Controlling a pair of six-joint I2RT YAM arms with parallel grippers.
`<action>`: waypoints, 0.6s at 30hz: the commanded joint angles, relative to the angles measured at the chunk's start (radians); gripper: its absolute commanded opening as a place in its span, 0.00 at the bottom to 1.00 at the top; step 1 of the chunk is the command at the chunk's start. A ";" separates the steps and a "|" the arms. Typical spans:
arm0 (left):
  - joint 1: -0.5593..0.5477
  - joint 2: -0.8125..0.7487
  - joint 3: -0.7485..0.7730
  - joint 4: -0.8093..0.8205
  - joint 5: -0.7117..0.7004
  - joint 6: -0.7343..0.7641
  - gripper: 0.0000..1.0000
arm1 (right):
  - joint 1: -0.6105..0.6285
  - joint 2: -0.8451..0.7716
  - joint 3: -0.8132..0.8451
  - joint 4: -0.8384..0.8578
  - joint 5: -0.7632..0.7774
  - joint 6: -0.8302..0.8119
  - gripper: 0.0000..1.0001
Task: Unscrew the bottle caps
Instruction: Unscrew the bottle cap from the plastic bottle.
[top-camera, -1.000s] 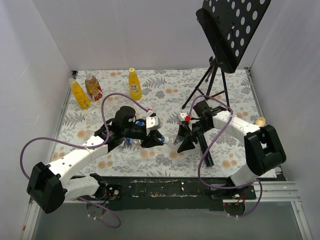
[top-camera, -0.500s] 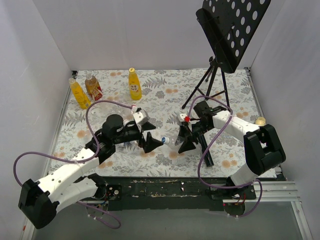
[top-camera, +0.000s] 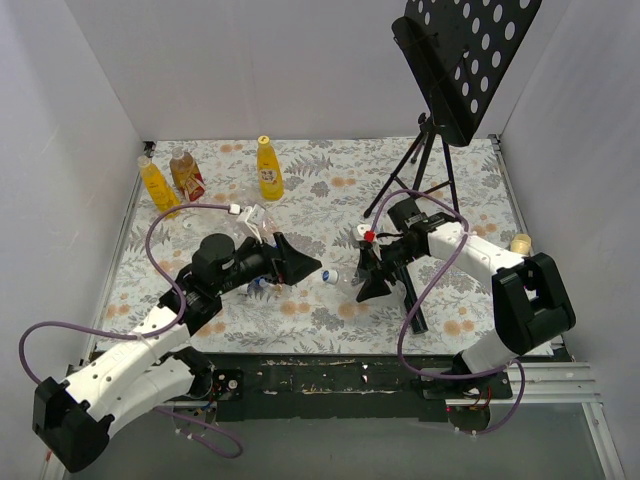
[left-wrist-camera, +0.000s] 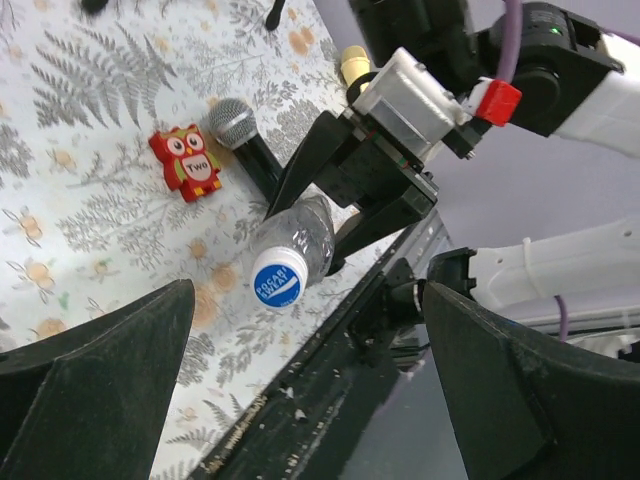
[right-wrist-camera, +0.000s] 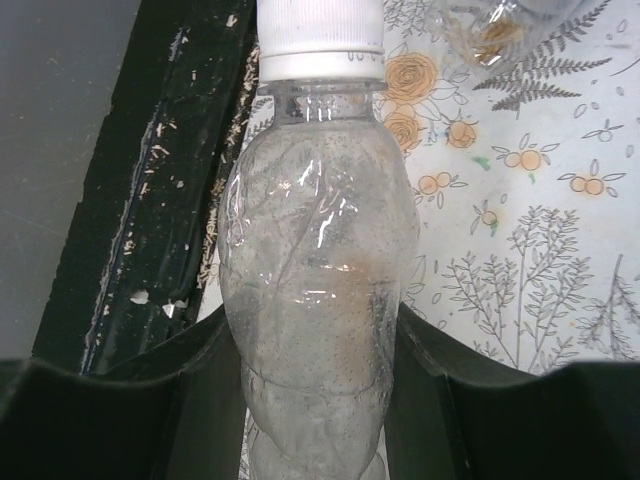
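A clear bottle lies sideways above the table, and my right gripper is shut on its body. Its cap, white with a blue printed top, sits on the neck and points left at my left gripper. That gripper is open, a short way left of the cap, with nothing between its fingers. In the left wrist view the cap faces the camera, with the right gripper behind it. Two yellow bottles and a brown one stand capped at the back left.
A black microphone lies beside the right arm, with a red owl figure near it. A music stand's tripod stands at the back right. Another clear bottle lies under the left arm. The table's dark front rail runs just below the held bottle.
My left gripper has opened off the cap and drawn back to the left. The cap stays on the bottle. The right gripper and bottle have barely moved.
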 joint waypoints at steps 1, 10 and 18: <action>0.003 0.016 0.025 -0.015 -0.011 -0.213 0.98 | -0.003 -0.058 -0.013 0.090 0.029 0.084 0.09; -0.002 0.113 0.042 0.021 0.007 -0.342 0.98 | -0.003 -0.069 -0.023 0.133 0.050 0.126 0.09; -0.037 0.190 0.045 0.076 0.018 -0.335 0.98 | -0.003 -0.064 -0.026 0.140 0.053 0.135 0.09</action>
